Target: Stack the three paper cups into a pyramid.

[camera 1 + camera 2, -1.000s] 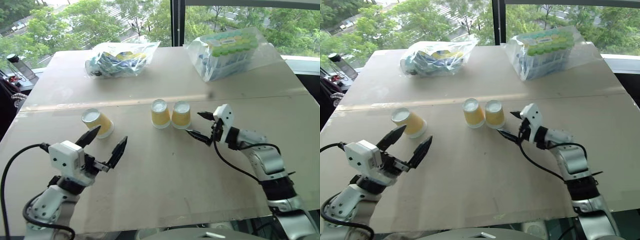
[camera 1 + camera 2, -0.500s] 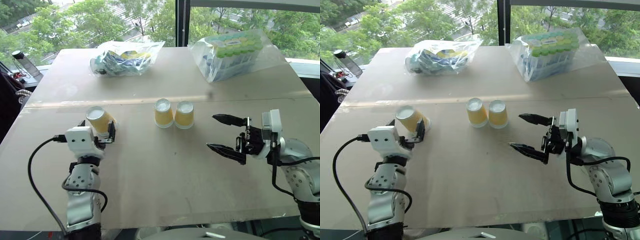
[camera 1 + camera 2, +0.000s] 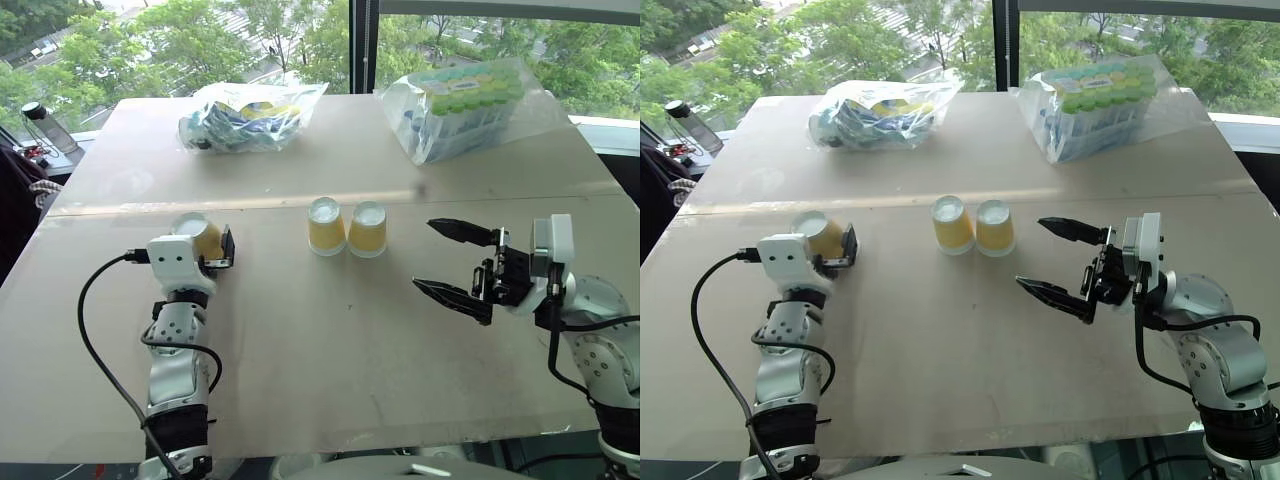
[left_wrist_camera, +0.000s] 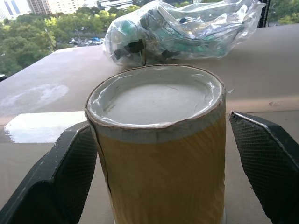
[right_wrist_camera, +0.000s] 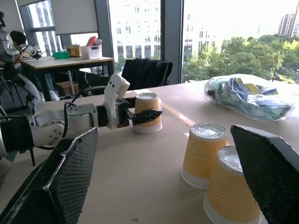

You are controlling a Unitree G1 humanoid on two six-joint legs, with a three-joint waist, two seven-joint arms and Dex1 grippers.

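Fingers of the left end effector [image 4: 154,186] are standing apart on either side of a lone cup [image 4: 156,144], which is sitting upside down, white base up, on the left part of the bench [image 3: 330,350]; from the wrist view the finger on one side seems to be nearly touching the cup wall, though contact is hard to judge, and the other is standing clear of it. Right end effector [image 3: 452,262] is hanging above the bench on the right with its two black fingers spread wide and pointing left, holding nothing. Just to its left and a little farther away, the other two cups, the left one [image 3: 325,226] and the right one [image 3: 367,230], are standing upside down side by side, touching, near the middle of the bench. Along the far edge, a clear bag of blue and yellow packets [image 3: 248,117] is lying on the left and a bag of green-capped goods [image 3: 465,100] on the right.
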